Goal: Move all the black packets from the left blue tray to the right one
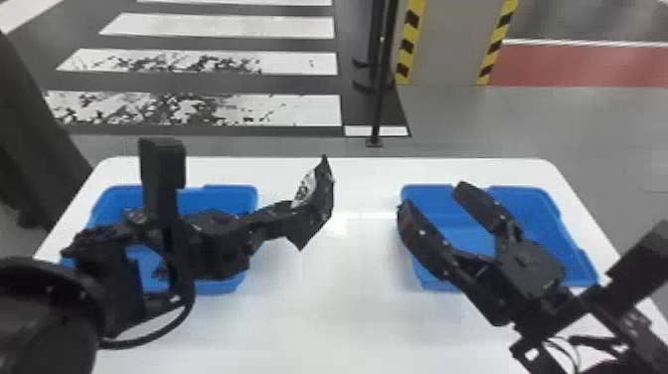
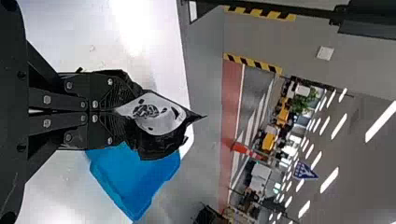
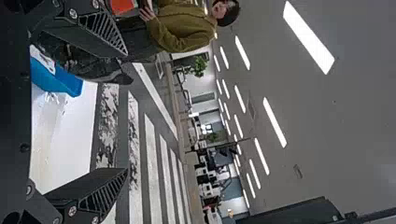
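Black packet (image 1: 320, 206), clamped between the closed jaws of my left gripper (image 1: 293, 211), projecting beyond their tips above the white table (image 1: 348, 298), between the two blue trays. My right gripper (image 1: 435, 214), jaws apart, is at the right blue tray (image 1: 544, 204).

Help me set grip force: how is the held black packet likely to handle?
Probably floppy: the black packet looks creased where the left pincer holds it. It seems thin, so likely light. Its pointed corners stick out and might bend on contact.
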Controlling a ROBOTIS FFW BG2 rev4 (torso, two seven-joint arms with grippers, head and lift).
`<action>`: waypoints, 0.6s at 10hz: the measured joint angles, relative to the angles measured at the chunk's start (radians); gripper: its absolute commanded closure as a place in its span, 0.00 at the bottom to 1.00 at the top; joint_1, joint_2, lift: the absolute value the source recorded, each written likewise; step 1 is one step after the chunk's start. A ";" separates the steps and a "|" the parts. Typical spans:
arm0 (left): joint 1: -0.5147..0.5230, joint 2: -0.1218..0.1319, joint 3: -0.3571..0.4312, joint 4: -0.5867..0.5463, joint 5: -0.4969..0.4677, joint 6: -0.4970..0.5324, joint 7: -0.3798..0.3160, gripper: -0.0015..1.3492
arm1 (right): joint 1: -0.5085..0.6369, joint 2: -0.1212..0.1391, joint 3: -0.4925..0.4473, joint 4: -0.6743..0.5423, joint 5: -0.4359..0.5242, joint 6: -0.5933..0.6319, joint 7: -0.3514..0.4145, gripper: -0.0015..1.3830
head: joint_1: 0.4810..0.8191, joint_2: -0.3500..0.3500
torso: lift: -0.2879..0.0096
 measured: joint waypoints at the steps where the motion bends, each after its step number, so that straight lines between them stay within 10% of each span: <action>1: -0.010 0.003 -0.028 0.000 0.017 -0.008 0.001 0.90 | -0.019 -0.006 0.023 0.010 0.000 0.010 0.007 0.11 | 0.63 0.43 | 0.50; 6: -0.036 0.011 -0.126 -0.002 0.082 -0.033 0.003 0.90 | -0.096 -0.013 0.062 0.063 0.001 0.023 0.017 0.11 | 0.63 0.36 | 0.50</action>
